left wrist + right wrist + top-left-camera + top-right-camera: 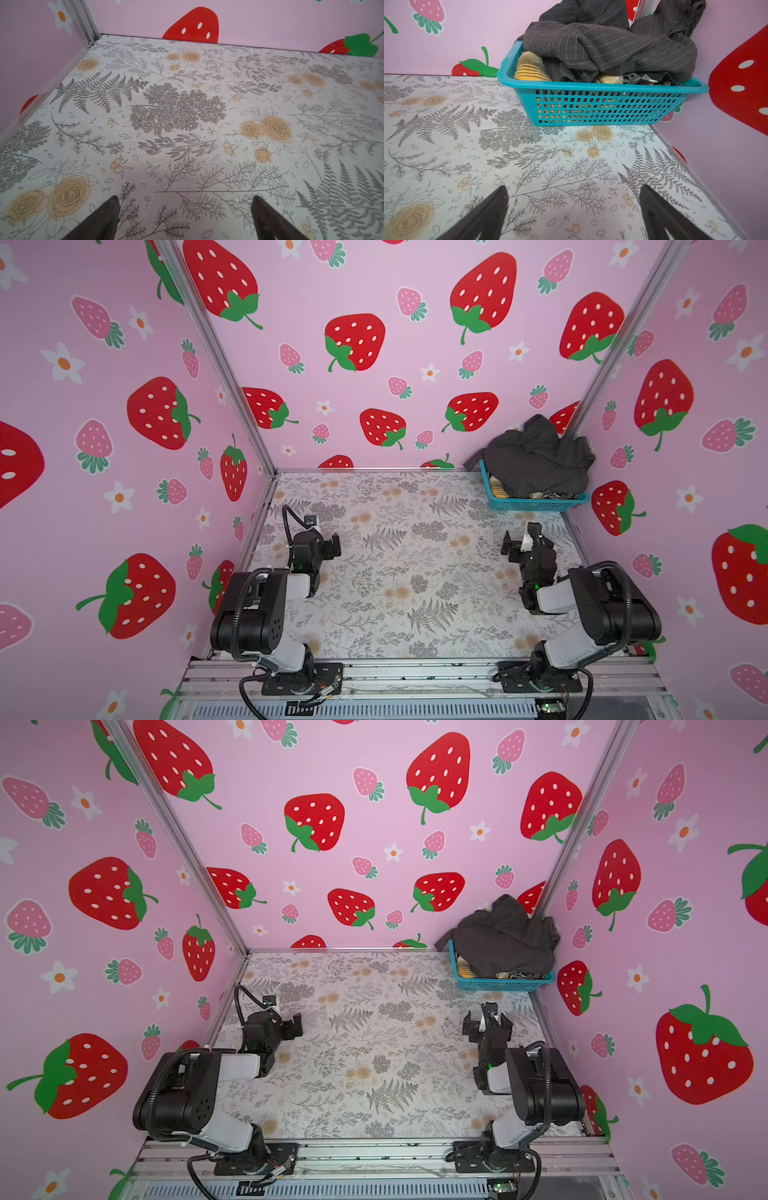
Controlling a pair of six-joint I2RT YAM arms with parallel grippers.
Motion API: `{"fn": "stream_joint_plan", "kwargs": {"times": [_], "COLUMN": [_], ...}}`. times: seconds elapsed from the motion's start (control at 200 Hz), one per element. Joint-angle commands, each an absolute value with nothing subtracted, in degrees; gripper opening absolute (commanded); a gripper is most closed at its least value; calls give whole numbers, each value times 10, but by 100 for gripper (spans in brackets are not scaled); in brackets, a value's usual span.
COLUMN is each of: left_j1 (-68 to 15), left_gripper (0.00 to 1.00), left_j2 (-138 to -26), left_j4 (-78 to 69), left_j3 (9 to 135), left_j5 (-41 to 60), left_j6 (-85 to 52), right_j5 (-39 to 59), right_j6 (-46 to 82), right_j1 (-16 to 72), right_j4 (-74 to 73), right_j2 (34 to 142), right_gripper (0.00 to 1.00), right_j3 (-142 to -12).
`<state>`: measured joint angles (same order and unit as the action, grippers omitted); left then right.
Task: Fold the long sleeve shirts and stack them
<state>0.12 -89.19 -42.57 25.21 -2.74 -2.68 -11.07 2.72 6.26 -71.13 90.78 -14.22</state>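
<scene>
The long sleeve shirts are piled in a teal mesh basket [536, 504] [503, 985] [591, 108] in the far right corner of the table. A dark charcoal pinstriped shirt [536, 456] [503, 940] [608, 45] lies crumpled on top. Under it show a mustard-yellow plaid shirt [531, 68] and a black-white check one [637, 78]. My right gripper [519, 538] [486, 1021] [573, 188] hovers open over bare table, short of the basket. On the left side, far from the shirts, my left gripper [333, 546] [296, 1026] [185, 197] stands open and holds nothing.
The table [395, 572] has a floral-printed top, closed in by pink strawberry walls at the left, back and right. A metal rail [415, 676] with both arm bases runs along the front edge.
</scene>
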Motion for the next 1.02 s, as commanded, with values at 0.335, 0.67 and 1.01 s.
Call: {"fn": "stream_joint_plan", "kwargs": {"times": [0.335, 0.67, 1.01], "left_j1": [11, 8, 11], "left_gripper": [99, 99, 99], "left_j2": [-886, -887, -888], "left_j4": [-430, -432, -431], "left_j3": [264, 265, 265], "left_j5": [4, 0, 4], "left_j6": [-14, -13, -15], "right_j5": [-115, -115, -116], "right_j6": [19, 20, 21], "right_j1": [65, 65, 65], "right_j4": [-730, -730, -738], "right_j2": [900, 901, 899], "right_gripper": [100, 100, 100], "right_j3": [-146, -147, -145]}}
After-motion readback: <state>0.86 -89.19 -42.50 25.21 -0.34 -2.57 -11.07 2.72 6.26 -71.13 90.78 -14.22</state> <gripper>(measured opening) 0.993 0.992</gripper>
